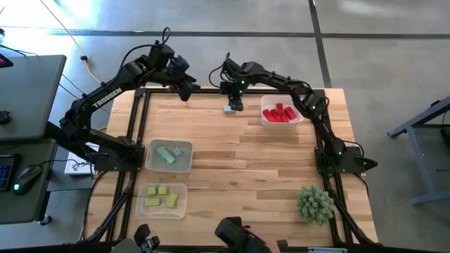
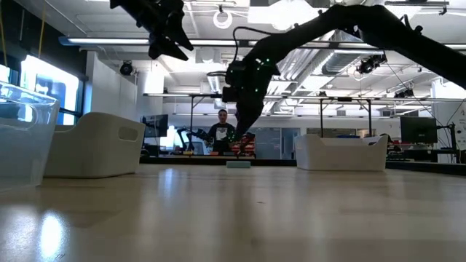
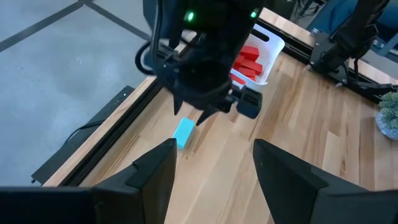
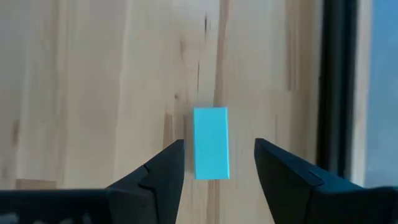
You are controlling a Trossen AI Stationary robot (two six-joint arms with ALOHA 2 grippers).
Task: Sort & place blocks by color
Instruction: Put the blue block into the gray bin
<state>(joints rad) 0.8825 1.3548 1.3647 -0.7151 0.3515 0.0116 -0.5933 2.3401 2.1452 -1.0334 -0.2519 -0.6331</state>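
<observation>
**Last teal block lined up between the right gripper's fingers**

Pale wood planks covered the table [image 1: 239, 151], with three clear trays on it: one holding red blocks [image 1: 278, 113] near the far right, one holding teal blocks [image 1: 169, 154] on the left, and one holding yellow-green blocks [image 1: 161, 196] nearer the front left. A spiky plant ball [image 1: 315, 203] sat at the right front.

One teal block [image 4: 211, 142] lay alone on the bare wood near the far edge, just left of the red tray. The right gripper [image 4: 219, 163] hung right over it. In the right wrist view the block's long axis ran along the line of the fingers, so its narrow width faced the gap. The fingers stood partly open, wider than the block, one on each side, apparently not touching it, and they held nothing. A straight descent and a squeeze looked like all the pick would need.

The left gripper [image 1: 186, 90] waited raised near the far edge, left of the block, fingers spread and empty. The right arm was clearly the nearer one. The teal tray lay well apart from the block, across the table.
</observation>
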